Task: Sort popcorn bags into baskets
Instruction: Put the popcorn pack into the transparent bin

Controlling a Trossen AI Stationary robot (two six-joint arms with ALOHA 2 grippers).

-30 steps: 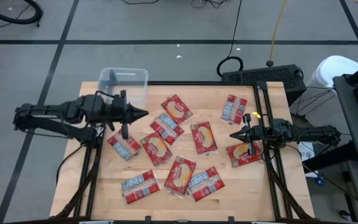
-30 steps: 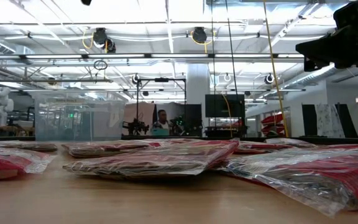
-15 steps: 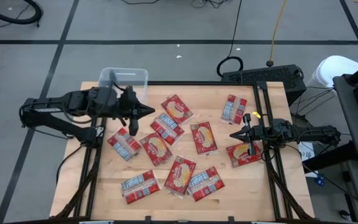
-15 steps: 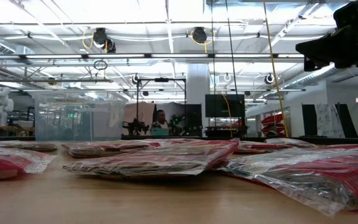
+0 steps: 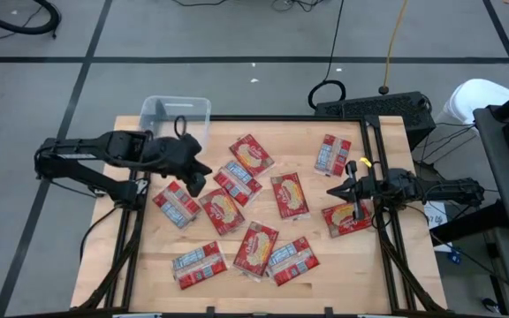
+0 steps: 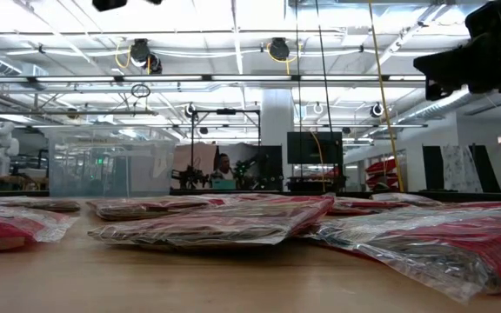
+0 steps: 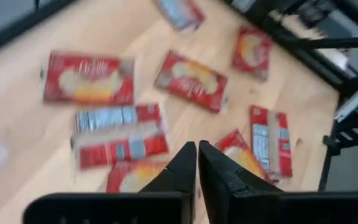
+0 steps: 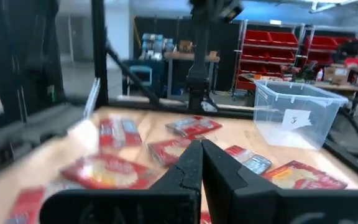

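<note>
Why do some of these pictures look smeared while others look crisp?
The left wrist view is blurred all over, popcorn bags streaked. The right wrist view is soft at its near edges, though the clear basket reads well. The high view is sharp; the low view has bright ceiling lights and softened nearest bags.

From my remote seat I see the wooden table (image 5: 148, 265) on a grey floor, a black box (image 5: 374, 108) with cables behind it, and red shelving bins (image 8: 272, 46) beyond.
</note>
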